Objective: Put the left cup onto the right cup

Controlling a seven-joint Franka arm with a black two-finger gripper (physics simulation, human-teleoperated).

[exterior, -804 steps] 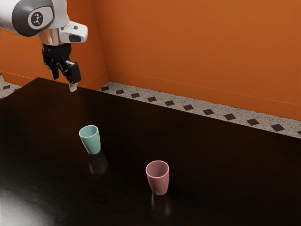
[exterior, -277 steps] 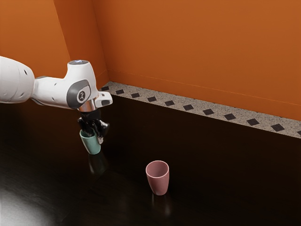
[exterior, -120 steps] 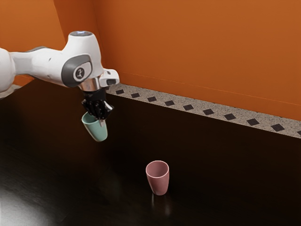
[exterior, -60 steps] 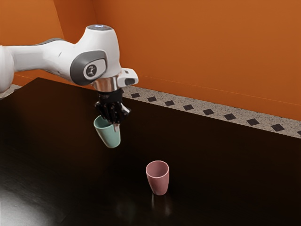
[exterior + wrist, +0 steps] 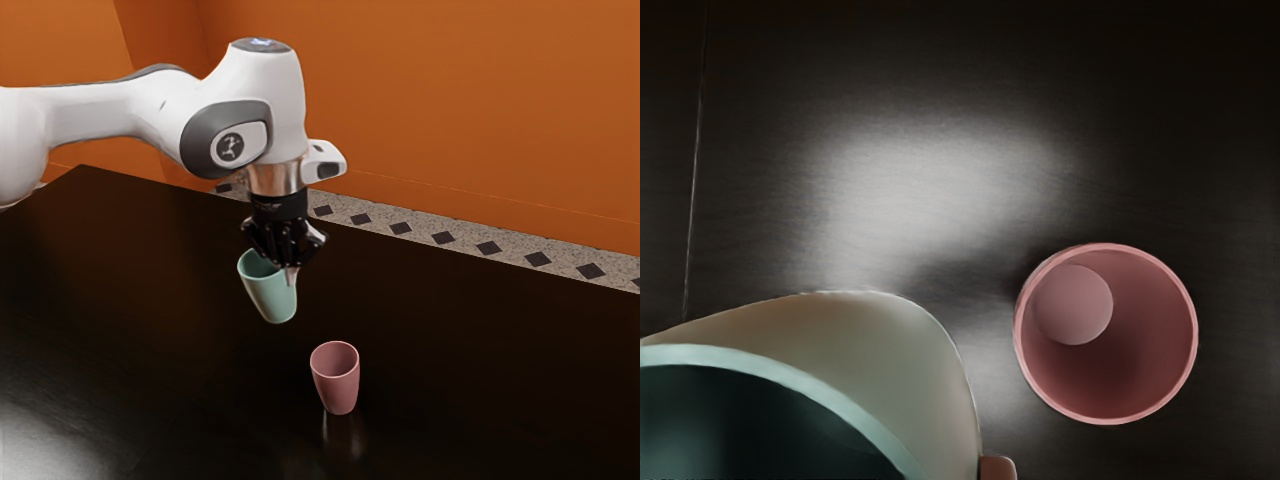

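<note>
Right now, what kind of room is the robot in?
Likely a plain indoor room, computer-made: orange walls, a speckled floor with black diamond tiles, and a shiny dark table where a pink cup stands while the jaws hold a teal cup.

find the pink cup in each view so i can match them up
Exterior view: pink cup upright on the dark table, below the lifted teal cup, toward the exterior view's right.
Wrist view: pink cup seen from above, mouth open, beside the teal cup.
Shared landmark: the teal cup held by the gripper.
</note>
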